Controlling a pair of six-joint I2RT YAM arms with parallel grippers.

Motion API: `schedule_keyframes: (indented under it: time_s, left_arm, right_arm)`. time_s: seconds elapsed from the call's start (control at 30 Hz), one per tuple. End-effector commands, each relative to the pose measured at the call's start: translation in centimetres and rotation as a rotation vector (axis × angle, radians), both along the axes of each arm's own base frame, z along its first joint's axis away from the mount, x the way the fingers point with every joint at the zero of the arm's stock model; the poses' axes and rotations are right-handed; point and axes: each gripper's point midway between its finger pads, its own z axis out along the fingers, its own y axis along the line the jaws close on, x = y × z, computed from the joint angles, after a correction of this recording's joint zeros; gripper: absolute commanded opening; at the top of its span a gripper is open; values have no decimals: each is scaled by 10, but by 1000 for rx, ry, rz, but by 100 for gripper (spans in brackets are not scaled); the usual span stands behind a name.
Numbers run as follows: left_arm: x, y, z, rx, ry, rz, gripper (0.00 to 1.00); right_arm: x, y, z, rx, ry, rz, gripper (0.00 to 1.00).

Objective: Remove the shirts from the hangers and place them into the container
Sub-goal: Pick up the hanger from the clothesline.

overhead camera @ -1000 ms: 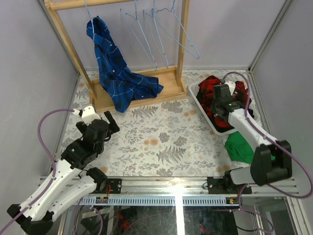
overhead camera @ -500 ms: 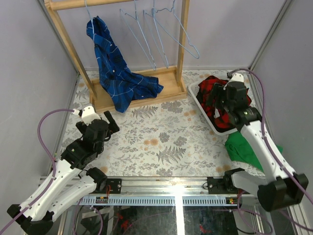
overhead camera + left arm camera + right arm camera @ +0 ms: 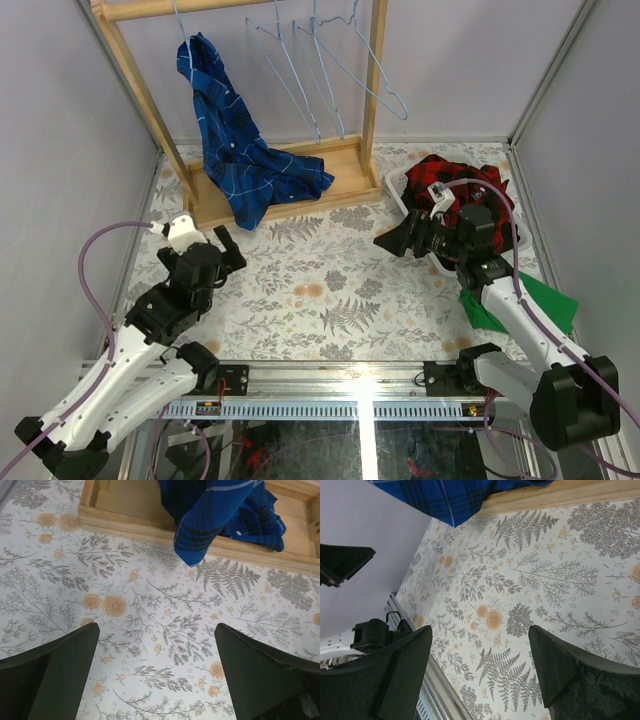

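Observation:
A blue plaid shirt [image 3: 232, 150] hangs from the leftmost hanger [image 3: 178, 22] and trails onto the rack base; its hem also shows in the left wrist view [image 3: 220, 515] and the right wrist view [image 3: 447, 497]. Three bare light-blue hangers [image 3: 315, 75] hang beside it. A red-and-black plaid shirt [image 3: 462, 188] is heaped in the white container [image 3: 396, 196]. My right gripper [image 3: 392, 243] [image 3: 480, 630] is open and empty, just left of the container, over the table. My left gripper [image 3: 226, 250] [image 3: 156, 630] is open and empty over the floral cloth, short of the rack.
The wooden rack [image 3: 290, 195] stands at the back left, its base edge crossing the left wrist view [image 3: 125, 527]. A flat green cloth [image 3: 535, 300] lies beside the right arm near the container. Grey walls close in both sides.
My right gripper has opened and swung out of the container to the left and higher, leaving the red-and-black shirt in it. The left arm has not moved.

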Motion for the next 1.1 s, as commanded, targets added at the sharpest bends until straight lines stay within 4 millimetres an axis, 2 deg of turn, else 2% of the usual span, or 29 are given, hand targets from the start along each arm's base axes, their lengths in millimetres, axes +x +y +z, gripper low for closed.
schedule_keyframes:
  time_s: [0.0, 0.1, 0.2, 0.3, 0.37, 0.5, 0.6, 0.9, 1.07]
  left_arm:
    - [9, -16, 19, -112, -81, -34, 100]
    - [13, -27, 37, -167, -110, -64, 100]
    - [24, -38, 75, -216, -189, -87, 100]
    - [39, -45, 119, -184, -255, -113, 100]
    - [48, -48, 142, -140, -272, -128, 100]
    - [65, -54, 176, -98, -308, -131, 100]
    - [77, -59, 199, -55, -337, -139, 100]
    - [109, -43, 224, 69, -289, -41, 100]
    - [128, -24, 234, 77, -273, -15, 100]
  right_arm:
    - [-9, 11, 32, 9, -107, 126, 85]
    - [-11, 7, 26, -10, -109, 107, 87]
    - [-9, 4, 23, -22, -109, 79, 87]
    - [-5, 3, 23, -15, -103, 51, 88]
    - [-4, 4, 26, -4, -105, 55, 88]
    - [-2, 4, 23, -4, -90, 46, 90]
    - [-3, 4, 19, -16, -72, 49, 98]
    - [-3, 4, 10, -29, -24, 54, 99]
    - [-3, 1, 6, -58, -11, 48, 99]
